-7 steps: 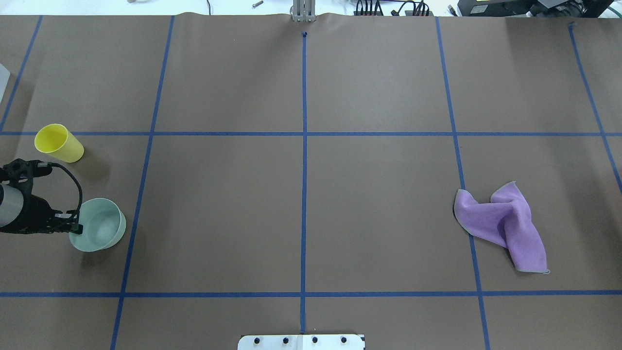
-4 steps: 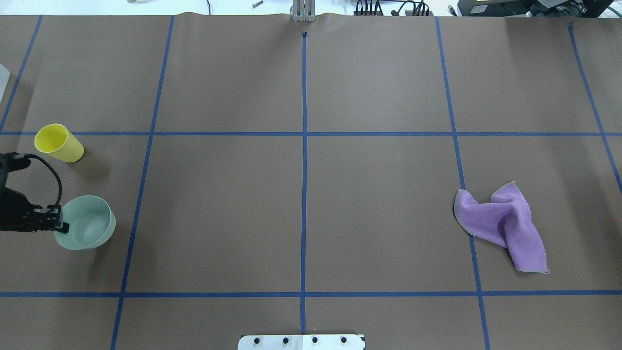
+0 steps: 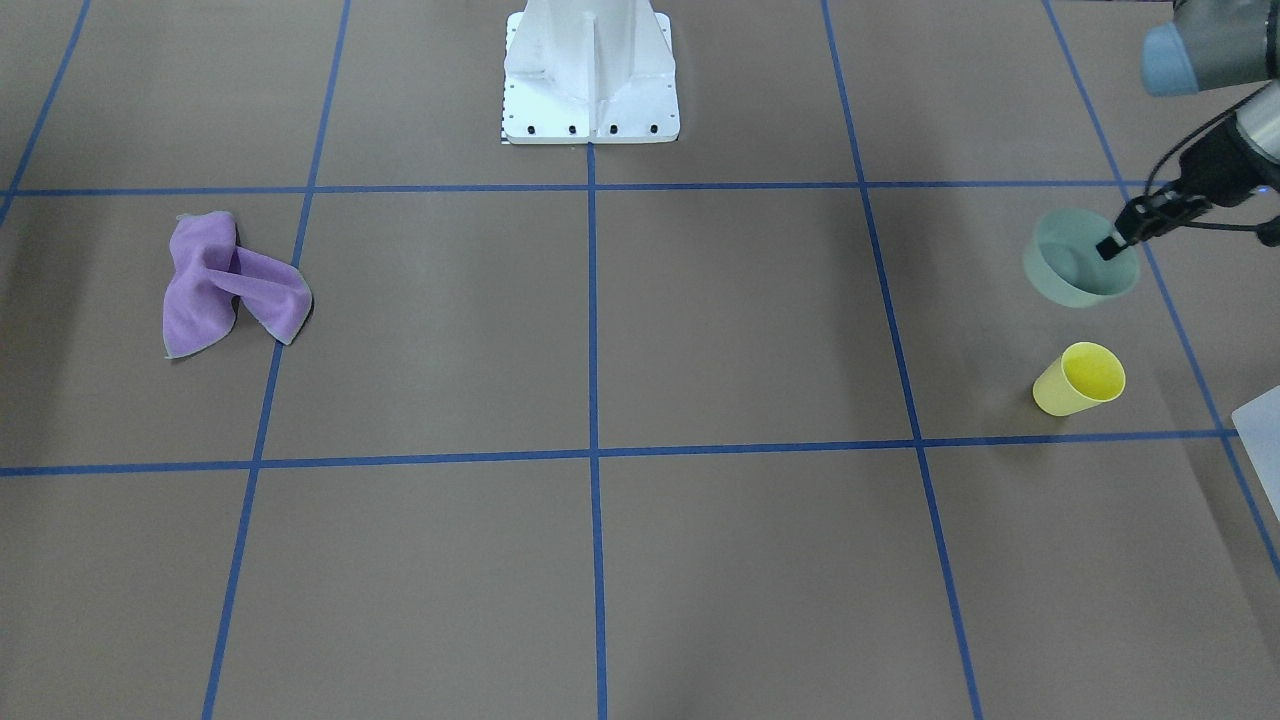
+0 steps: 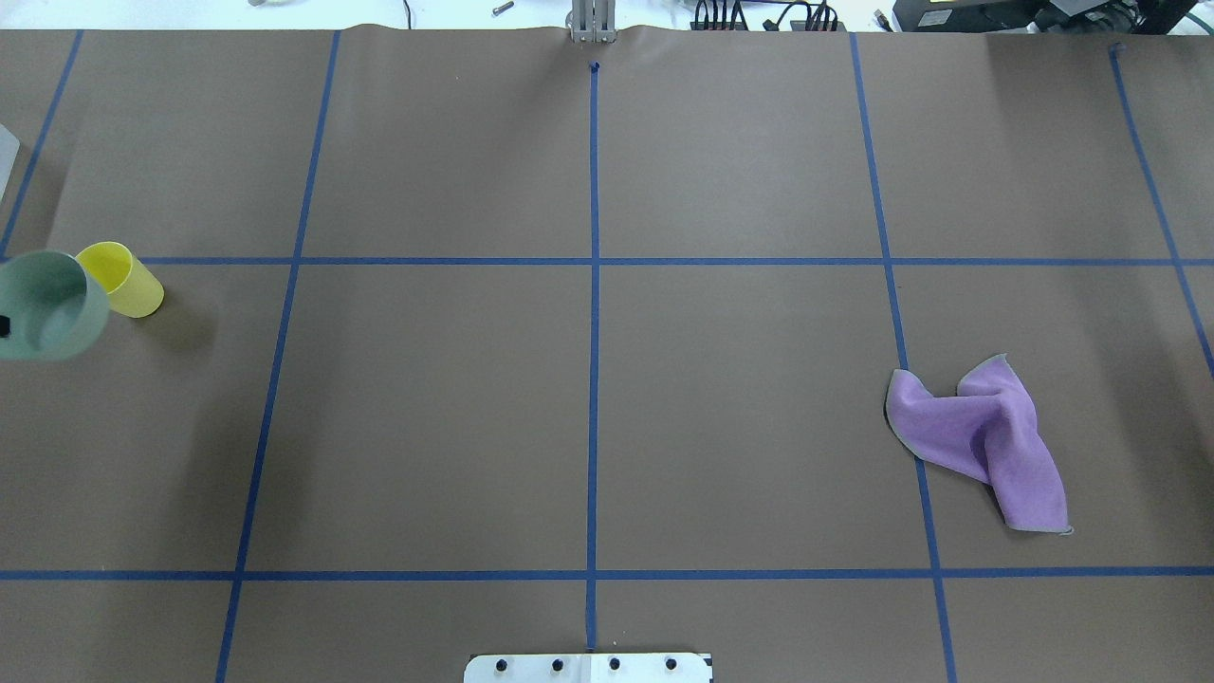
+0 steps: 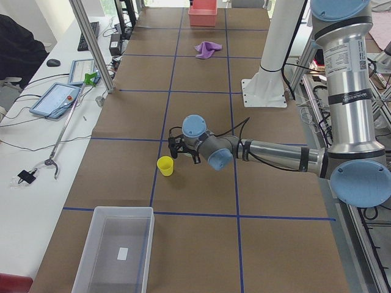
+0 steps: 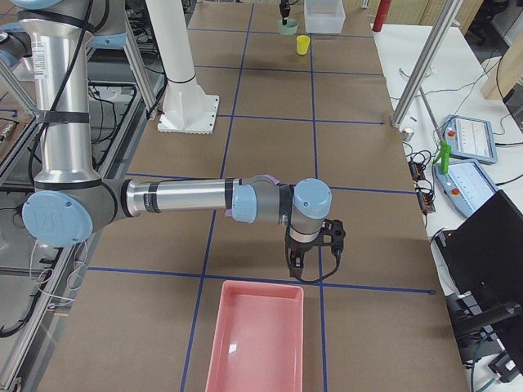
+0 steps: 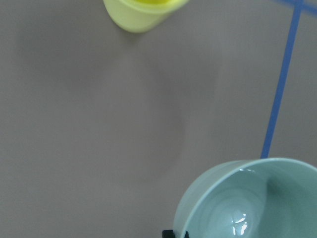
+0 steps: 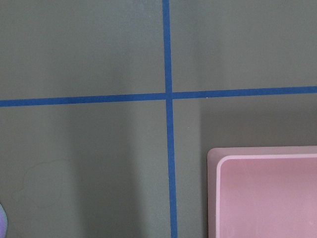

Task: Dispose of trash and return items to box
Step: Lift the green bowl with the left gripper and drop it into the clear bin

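My left gripper [image 3: 1113, 246] is shut on the rim of a pale green bowl [image 3: 1075, 270] and holds it tilted above the table. The bowl also shows at the left edge of the overhead view [image 4: 45, 304] and in the left wrist view [image 7: 252, 198]. A yellow cup [image 3: 1080, 378] stands upright just beyond the bowl [image 4: 128, 282]. A crumpled purple cloth [image 4: 986, 441] lies on the right half of the table. My right gripper [image 6: 315, 245] hovers near a pink bin [image 6: 253, 343]; I cannot tell whether it is open or shut.
A clear plastic box [image 5: 116, 250] stands at the table's left end, past the cup. The pink bin [image 8: 267, 193] stands at the right end. The robot's white base [image 3: 590, 70] is at the table's near middle edge.
The left gripper has lifted the green bowl and carried it left and away from the robot, up to the yellow cup. Cup and cloth have not moved.
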You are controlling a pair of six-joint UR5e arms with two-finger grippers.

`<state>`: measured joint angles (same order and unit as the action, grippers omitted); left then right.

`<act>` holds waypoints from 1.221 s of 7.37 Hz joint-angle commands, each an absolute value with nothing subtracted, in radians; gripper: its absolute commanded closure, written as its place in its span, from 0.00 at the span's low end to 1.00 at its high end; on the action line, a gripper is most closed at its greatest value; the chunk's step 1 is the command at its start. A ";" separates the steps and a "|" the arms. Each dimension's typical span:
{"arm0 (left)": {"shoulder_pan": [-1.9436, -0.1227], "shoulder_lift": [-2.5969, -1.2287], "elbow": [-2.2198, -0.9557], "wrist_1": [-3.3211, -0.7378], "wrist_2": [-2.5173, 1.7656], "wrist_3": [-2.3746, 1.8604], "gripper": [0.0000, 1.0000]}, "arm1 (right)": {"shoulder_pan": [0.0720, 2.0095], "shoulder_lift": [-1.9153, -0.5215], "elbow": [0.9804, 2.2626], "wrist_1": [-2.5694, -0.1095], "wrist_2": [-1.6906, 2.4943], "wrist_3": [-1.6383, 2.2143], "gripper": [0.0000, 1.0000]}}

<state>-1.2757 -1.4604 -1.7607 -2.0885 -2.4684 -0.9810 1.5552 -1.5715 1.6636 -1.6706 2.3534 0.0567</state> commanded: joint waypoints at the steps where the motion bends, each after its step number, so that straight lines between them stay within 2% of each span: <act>1: -1.536 -1.702 -1.509 -1.793 -2.476 -0.721 1.00 | 1.552 -1.569 1.664 -1.671 2.361 0.060 0.00; 3: -1.636 -1.778 -1.264 -1.789 -2.467 -0.647 1.00 | 1.552 -1.563 1.664 -1.671 2.356 0.060 0.00; 6: -1.756 -1.844 -1.060 -1.796 -2.438 -0.704 1.00 | 1.549 -1.562 1.672 -1.669 2.353 0.060 0.00; 7: -1.761 -1.870 -1.002 -1.869 -2.433 -0.844 1.00 | 1.549 -1.560 1.674 -1.669 2.353 0.061 0.00; 9: -1.756 -1.932 -0.703 -2.245 -2.271 -1.049 1.00 | 1.549 -1.559 1.680 -1.669 2.353 0.072 0.00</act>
